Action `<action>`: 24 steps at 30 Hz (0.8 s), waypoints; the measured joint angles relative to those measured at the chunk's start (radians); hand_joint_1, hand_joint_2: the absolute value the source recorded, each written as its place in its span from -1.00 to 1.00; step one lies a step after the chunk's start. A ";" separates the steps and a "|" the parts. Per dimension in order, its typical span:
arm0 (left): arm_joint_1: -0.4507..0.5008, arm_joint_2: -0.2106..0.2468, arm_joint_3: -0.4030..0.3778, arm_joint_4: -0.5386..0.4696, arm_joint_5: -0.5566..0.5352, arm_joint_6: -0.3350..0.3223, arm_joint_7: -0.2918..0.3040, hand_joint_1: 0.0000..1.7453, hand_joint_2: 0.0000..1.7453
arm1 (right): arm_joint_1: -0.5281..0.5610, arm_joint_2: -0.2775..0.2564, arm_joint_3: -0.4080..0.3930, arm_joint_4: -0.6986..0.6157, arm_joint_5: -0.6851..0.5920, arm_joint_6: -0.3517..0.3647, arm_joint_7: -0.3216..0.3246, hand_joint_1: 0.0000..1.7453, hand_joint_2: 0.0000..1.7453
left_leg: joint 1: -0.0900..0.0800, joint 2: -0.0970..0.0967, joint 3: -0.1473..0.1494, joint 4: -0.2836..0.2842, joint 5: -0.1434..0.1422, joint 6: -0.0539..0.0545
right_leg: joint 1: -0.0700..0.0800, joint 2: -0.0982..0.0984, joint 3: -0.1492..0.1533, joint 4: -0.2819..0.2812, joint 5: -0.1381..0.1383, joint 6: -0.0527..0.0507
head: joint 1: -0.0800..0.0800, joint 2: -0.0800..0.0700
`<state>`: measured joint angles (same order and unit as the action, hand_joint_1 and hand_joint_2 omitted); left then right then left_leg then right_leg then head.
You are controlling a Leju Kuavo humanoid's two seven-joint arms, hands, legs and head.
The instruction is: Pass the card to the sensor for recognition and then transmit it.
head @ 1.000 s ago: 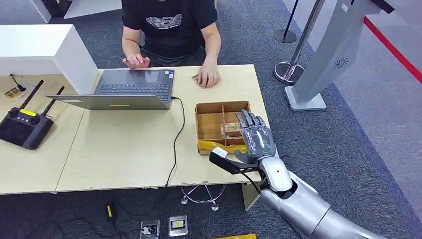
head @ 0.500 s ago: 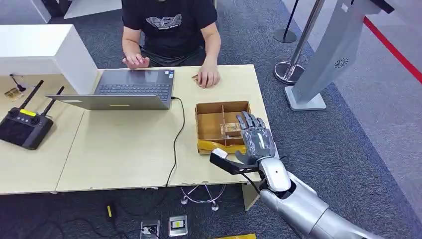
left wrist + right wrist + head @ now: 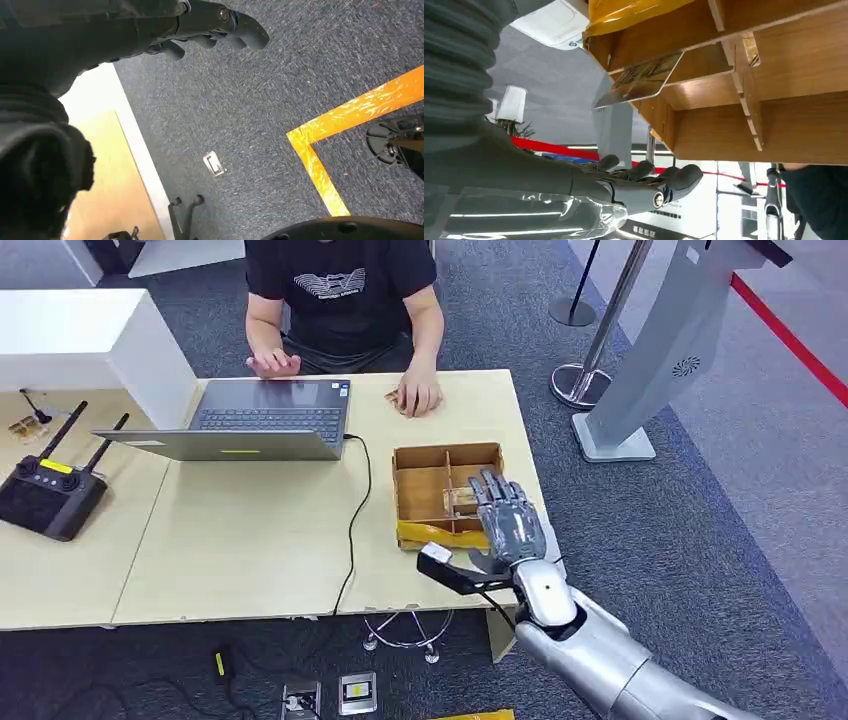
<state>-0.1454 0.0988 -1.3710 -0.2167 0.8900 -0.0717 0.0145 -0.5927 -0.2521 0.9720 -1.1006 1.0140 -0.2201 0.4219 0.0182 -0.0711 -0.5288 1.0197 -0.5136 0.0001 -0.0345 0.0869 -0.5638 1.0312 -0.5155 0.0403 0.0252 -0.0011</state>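
Note:
A wooden box (image 3: 430, 490) with dividers stands near the table's right edge. A card (image 3: 462, 501) leans on edge in its near right compartment, and in the right wrist view the card (image 3: 642, 80) tilts against a divider. My right hand (image 3: 505, 527) hovers over that side of the box, fingers straight and thumb spread wide, holding nothing. Its fingertips (image 3: 674, 181) are apart from the card. My left hand (image 3: 215, 27) hangs beside my body over the carpet with nothing in it.
A person sits across the table with hands by an open laptop (image 3: 262, 418). The laptop's black cable (image 3: 357, 510) runs past the box's left side. A black remote controller (image 3: 45, 495) lies far left.
My right hand has sunk a little, staying spread over the box's right side. The card and the box have not moved.

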 joint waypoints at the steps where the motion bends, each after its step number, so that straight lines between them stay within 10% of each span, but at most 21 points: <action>1: 0.000 0.000 0.000 0.000 0.001 0.000 0.000 -1.00 -1.00 | 0.000 0.001 0.000 0.002 0.001 -0.002 0.000 -1.00 1.00 | 0.000 0.000 0.000 0.000 0.000 0.000 | 0.000 0.000 0.000 0.000 0.000 0.000 | 0.000 0.000; 22: 0.000 0.000 0.000 0.000 0.000 0.000 0.010 -1.00 -1.00 | 0.000 0.019 -0.003 0.058 0.029 -0.038 -0.002 -0.86 1.00 | 0.000 0.000 0.000 0.000 0.000 0.000 | 0.000 0.000 0.000 0.000 0.000 0.000 | 0.000 0.000; 23: 0.000 0.000 0.000 0.000 0.000 0.000 0.010 -1.00 -1.00 | 0.000 0.021 -0.003 0.066 0.029 -0.038 -0.003 0.84 1.00 | 0.000 0.000 0.000 0.000 0.000 0.000 | 0.000 0.000 0.000 0.000 0.000 0.000 | 0.000 0.000; 24: 0.000 0.000 0.000 0.000 0.000 0.000 0.010 -1.00 -1.00 | 0.000 0.022 -0.003 0.073 0.029 -0.037 -0.004 1.00 1.00 | 0.000 0.000 0.000 0.000 0.000 0.000 | 0.000 0.000 0.000 0.000 0.000 0.000 | 0.000 0.000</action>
<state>-0.1455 0.0984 -1.3710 -0.2167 0.8896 -0.0717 0.0244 -0.5925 -0.2304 0.9689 -1.0273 1.0426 -0.2571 0.4181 0.0182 -0.0709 -0.5287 1.0197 -0.5136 0.0001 -0.0345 0.0870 -0.5638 1.0312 -0.5155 0.0403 0.0252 -0.0011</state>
